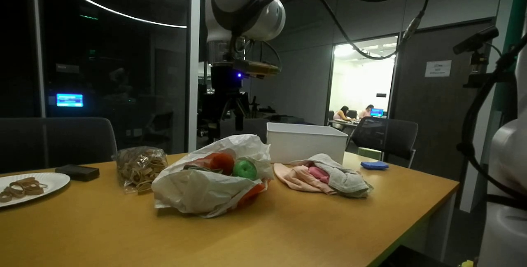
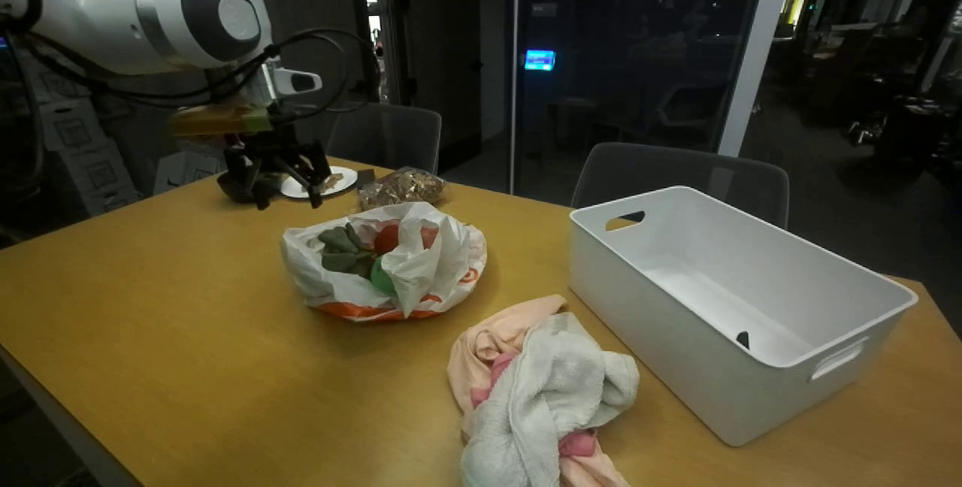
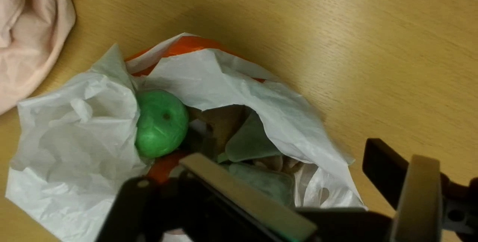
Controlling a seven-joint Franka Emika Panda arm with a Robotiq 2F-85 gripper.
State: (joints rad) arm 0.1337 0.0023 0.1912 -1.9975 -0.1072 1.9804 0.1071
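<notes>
— what do we count on the table (image 1: 288, 234)?
— we count one white plastic bag (image 1: 193, 195), one clear bag (image 1: 142, 170), one green fruit (image 3: 162, 122), one white bin (image 2: 654, 314), one paper plate (image 1: 57, 180), one blue item (image 1: 374, 165).
— and what else?
— we see one peach cloth (image 1: 298, 178), one grey cloth (image 2: 560, 389); the pink pieces (image 2: 577, 443) we cannot tally.

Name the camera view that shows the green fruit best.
The wrist view: it looks down on the green fruit, nearly whole, with its dark spot. Both exterior views show only part, the white bag hiding the rest.
</notes>
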